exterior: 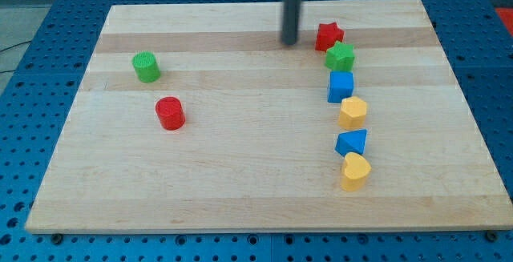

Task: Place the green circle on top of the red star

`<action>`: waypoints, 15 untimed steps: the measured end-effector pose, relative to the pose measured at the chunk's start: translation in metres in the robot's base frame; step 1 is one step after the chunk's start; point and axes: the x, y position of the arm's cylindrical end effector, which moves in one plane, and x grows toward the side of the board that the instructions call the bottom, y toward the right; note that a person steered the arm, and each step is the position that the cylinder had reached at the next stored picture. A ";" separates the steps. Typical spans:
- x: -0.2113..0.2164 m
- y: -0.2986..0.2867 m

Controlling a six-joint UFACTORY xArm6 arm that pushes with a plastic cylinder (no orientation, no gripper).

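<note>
Tip (pixel 288 42) just left of red star (pixel 328 36); green circle (pixel 146 67) far left; no grasping end effector.

My tip (pixel 289 42) is being shown near the red star (pixel 329 36), at its 9 o'clock, not touching. Green star (pixel 340 56) is being shown touching it at 5 o'clock. Green circle (pixel 146 67) is being shown well apart at 9 o'clock, red circle (pixel 170 113) at its 5 o'clock.

We see a pale wooden board (pixel 240 190) lying on a blue perforated table (pixel 32 30), evenly lit, with soft glare across its top.
</note>
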 end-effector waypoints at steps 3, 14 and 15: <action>0.064 -0.199; -0.030 -0.032; -0.032 0.027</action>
